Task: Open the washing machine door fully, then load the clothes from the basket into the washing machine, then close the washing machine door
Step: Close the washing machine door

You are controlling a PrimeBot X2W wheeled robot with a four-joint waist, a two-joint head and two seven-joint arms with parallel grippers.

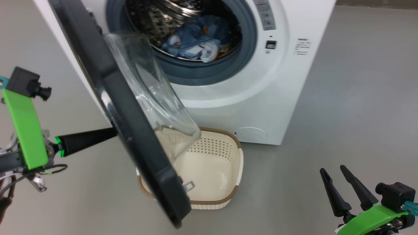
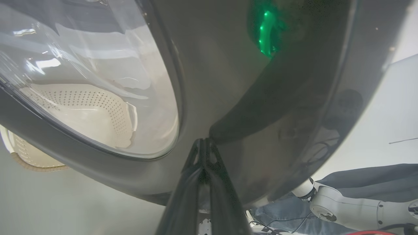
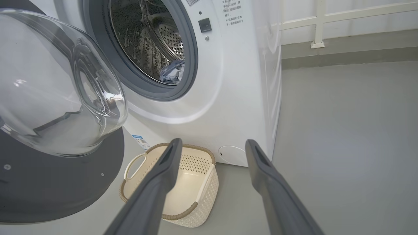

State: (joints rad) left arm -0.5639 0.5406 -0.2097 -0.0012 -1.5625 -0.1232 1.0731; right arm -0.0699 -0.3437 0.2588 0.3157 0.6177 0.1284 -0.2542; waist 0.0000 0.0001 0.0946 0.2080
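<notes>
Clothes [image 1: 196,39] lay in drum [image 1: 147,19], basket [image 1: 214,148] empty: closing step. Left jaws closed against door [image 1: 130,124]; right jaws spread. Next: push door till latched.

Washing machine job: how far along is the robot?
Done: the clothes lie in the drum and the basket is empty. In hand: the shut left gripper has its tips at the outer face of the half-open door, apparently to push it. Left: shutting the door. The right gripper hangs open, idle.
</notes>
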